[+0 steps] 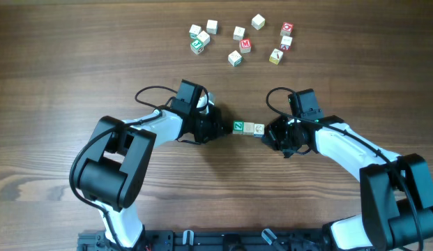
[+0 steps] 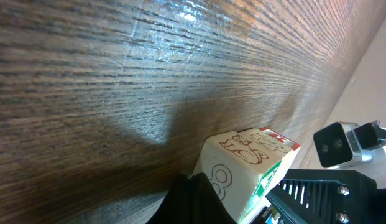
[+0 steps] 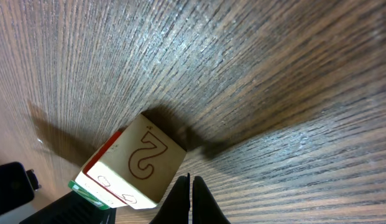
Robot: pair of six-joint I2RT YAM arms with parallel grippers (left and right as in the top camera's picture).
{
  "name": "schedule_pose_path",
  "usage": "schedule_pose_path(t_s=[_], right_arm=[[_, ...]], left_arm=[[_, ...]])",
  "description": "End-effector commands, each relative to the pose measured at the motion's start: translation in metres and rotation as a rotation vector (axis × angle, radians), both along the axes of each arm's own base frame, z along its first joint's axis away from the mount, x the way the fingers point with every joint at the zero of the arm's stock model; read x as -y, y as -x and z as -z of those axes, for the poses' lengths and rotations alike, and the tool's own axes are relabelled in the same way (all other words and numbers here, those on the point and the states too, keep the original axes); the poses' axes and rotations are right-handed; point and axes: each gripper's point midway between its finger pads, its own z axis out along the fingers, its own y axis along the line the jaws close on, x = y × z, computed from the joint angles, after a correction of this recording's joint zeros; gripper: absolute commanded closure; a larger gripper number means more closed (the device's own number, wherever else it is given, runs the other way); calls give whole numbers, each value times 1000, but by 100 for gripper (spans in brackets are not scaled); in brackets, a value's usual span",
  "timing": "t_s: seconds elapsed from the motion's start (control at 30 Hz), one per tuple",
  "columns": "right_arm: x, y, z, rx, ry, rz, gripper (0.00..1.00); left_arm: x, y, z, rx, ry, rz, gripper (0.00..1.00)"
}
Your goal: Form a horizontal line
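Cubes (image 1: 249,128) sit edge to edge between left claw (image 1: 226,129) and right claw (image 1: 268,132).

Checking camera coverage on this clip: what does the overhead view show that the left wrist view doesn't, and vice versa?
Only overhead: the whole row of three cubes between the left gripper and right gripper, plus loose cubes beyond them. Only left wrist: the end cube close up, with an outlined animal and an 8 on its faces. Both: that cube and the table.
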Motion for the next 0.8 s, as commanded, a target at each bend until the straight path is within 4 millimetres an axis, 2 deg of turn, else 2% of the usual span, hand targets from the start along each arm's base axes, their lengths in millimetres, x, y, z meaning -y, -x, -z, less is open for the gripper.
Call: schedule_pose_path(t_s=[0.0, 0.63, 0.77], right_arm=[[-2, 2, 2, 2, -11, -20, 96], [-2, -1, 2, 15, -10, -21, 96], [-1, 5, 4, -12, -3, -22, 96]], left_arm=[[-3, 3, 11, -2, -26, 9, 96], [-4, 3, 11, -2, -26, 9, 96], [-4, 3, 11, -2, -26, 9, 96]])
